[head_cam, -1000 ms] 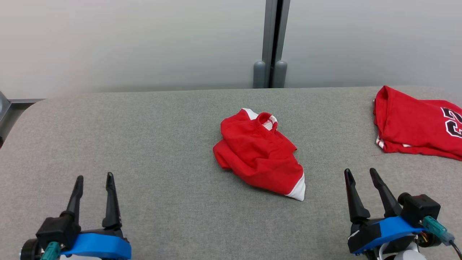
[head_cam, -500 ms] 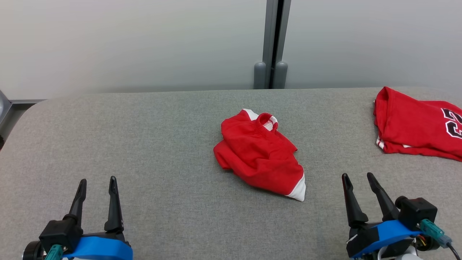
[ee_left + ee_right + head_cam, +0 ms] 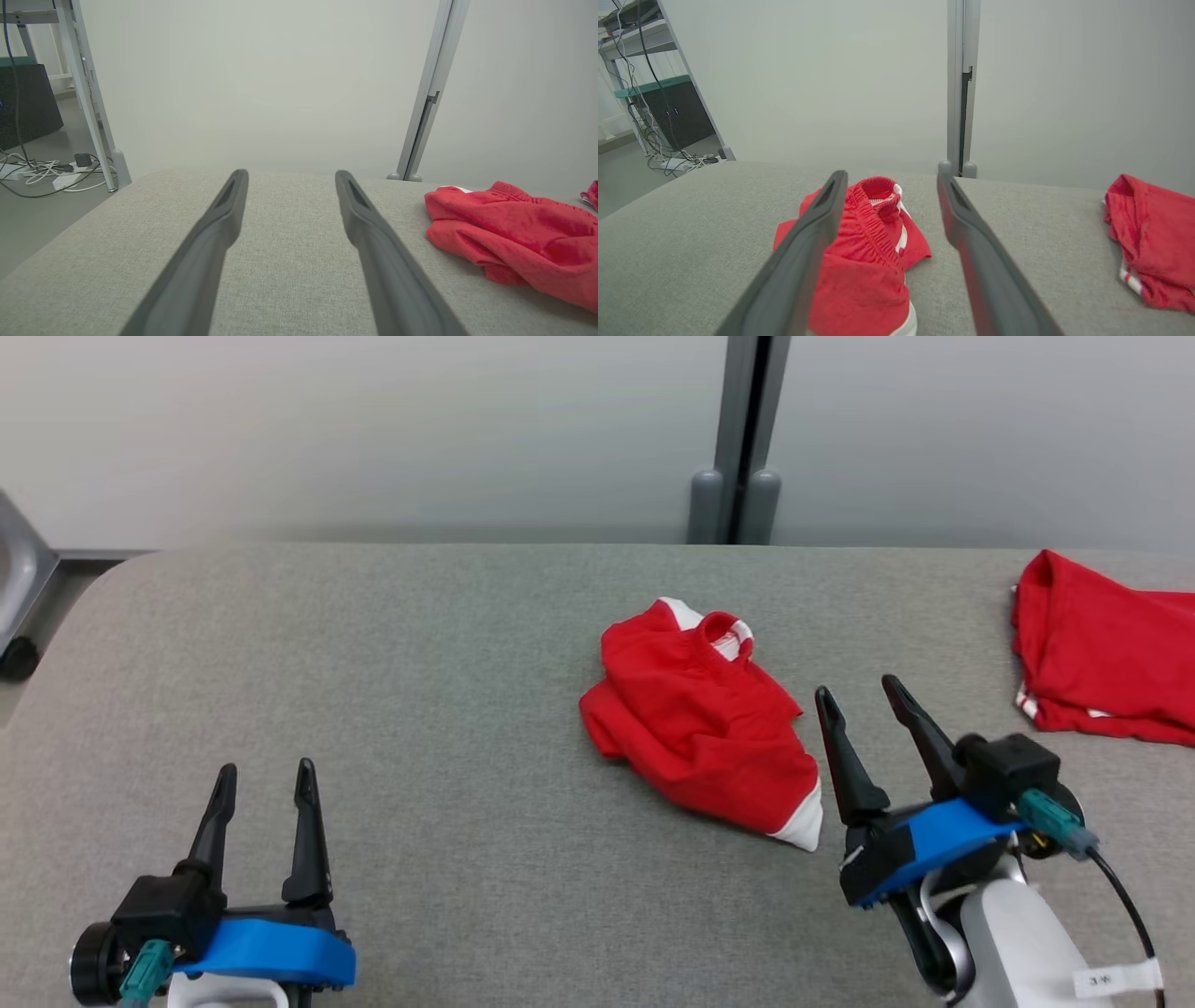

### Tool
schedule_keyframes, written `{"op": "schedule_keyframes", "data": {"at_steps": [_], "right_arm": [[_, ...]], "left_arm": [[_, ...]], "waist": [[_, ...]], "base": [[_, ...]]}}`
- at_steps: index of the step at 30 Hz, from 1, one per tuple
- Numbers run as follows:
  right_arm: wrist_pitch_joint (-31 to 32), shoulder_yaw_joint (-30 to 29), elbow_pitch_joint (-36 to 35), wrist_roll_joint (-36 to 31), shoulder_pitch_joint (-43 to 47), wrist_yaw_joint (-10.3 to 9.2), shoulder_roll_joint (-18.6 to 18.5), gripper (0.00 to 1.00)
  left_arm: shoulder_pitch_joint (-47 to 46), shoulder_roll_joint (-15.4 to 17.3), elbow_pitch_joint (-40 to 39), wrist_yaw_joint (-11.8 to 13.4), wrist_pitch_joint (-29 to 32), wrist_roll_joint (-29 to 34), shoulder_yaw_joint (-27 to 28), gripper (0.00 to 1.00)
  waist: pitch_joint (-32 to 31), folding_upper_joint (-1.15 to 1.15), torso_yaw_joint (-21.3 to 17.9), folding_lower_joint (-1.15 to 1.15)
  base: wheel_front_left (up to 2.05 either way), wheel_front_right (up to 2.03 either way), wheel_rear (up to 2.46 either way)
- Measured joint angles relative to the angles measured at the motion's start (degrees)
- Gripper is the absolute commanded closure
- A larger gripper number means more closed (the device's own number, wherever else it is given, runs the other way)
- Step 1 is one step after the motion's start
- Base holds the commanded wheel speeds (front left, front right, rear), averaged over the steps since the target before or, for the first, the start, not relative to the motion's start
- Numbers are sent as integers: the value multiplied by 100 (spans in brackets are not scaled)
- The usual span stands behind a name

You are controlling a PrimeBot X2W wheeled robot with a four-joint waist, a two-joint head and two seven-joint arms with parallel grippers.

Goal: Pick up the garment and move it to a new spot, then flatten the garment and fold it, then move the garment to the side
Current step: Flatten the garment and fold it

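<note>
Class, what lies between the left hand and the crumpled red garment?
Only bare grey tabletop, from left hand to crumpled red garment, in the head view.

I see open bench (image 3: 420, 644) left of centre; crumpled garment (image 3: 700, 728) blocks the middle, a second red garment (image 3: 1111, 663) crowds the right edge.

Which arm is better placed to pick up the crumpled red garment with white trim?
The right. The open right gripper sits just beside the crumpled red garment with white trim; the open left gripper is far from it across the grey fabric table.
</note>
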Motion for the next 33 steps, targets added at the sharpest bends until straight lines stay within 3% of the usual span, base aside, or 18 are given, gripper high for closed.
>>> {"op": "schedule_keyframes", "data": {"at_steps": [7, 17, 24, 26, 27, 33], "right_arm": [[-11, 38, 826, -82, -491, 0, 1, 0], [-254, -309, 2676, -336, -723, 0, -78, 0], [-432, -93, 3537, -298, -1006, 0, -44, 0], [-478, -25, 3690, -191, -1077, 0, -41, 76], [-510, 11, 3766, -140, -1131, 0, -38, 100], [-564, -46, 3906, 67, -1369, 2, -25, 100]], "left_arm": [[-244, -133, -7, -97, -1, 73, -8, 0], [-367, -244, 49, -205, 0, 172, 80, 0], [-447, -326, 70, -287, 0, 263, 169, 0], [-447, -343, 70, -301, 0, 274, 204, 0], [-447, -346, 70, -302, 0, 286, 219, 0], [-446, -375, 90, -345, 0, 360, 263, 0]], "waist": [[196, 0, 297, 0], [440, 0, 664, 1], [510, 0, 768, 0], [516, 0, 766, 0], [521, 0, 757, 0], [521, 0, 638, 0]], "base": [[0, 0, 0], [0, 0, 0], [0, 0, 0], [0, 0, 0], [0, 0, 0], [0, 0, 0]]}}
